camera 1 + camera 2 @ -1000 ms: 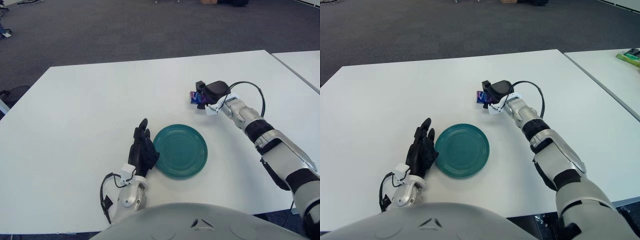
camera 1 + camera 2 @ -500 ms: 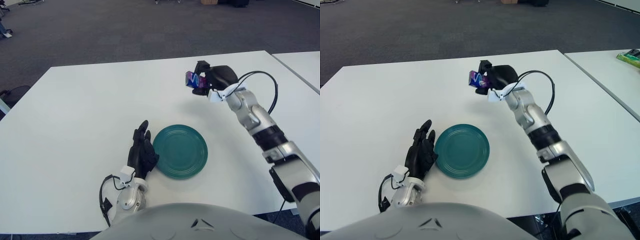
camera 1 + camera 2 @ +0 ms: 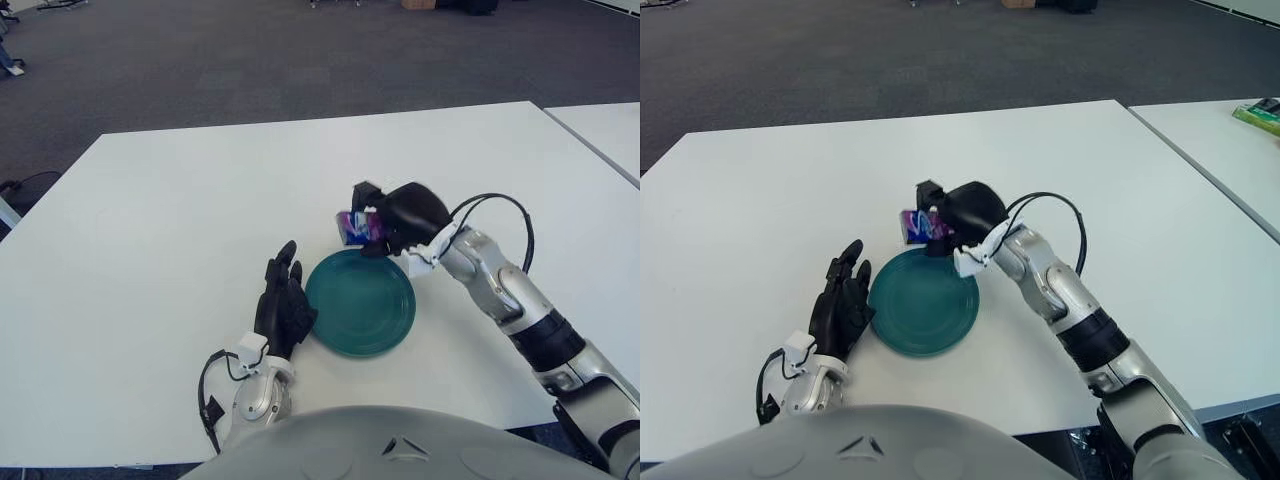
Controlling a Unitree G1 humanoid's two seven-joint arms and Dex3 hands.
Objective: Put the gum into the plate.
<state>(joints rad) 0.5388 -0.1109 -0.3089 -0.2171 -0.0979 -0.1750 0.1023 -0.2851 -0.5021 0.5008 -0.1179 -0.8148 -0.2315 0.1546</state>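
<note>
Gum (image 3: 353, 226) — a small pack with a purple and blue wrapper — sits clamped in the fingers of the right hand (image 3: 385, 218), held up off the table (image 3: 150, 220). In both eye views the pack shows just past the far rim of the plate (image 3: 361, 302), near that rim's middle, and it is not lying in the plate. The dark right hand wraps the pack from the right side, with one finger (image 3: 930, 191) showing above it and the wrapper's end sticking out to the left. A black cable loops up from the wrist behind the hand, and the right forearm runs from there down toward the lower right corner.

The plate is round, dark green-blue, and lies flat on the white table near the robot's body. Nothing lies on its surface.

The left hand (image 3: 283, 300) shows just beside the plate's left edge, its black fingers stretched out together, pointing away from the robot and holding nothing. Whether the fingers touch the plate's rim cannot be told — they show right against it. Its silver wrist, with a white block and a short black cable, lies lower down near the table's front edge.

A second white table (image 3: 1230, 150) stands to the right, apart from the first by a narrow gap, with a green object (image 3: 1262, 115) at its far edge. Grey carpet (image 3: 250, 50) spreads beyond both tables.
</note>
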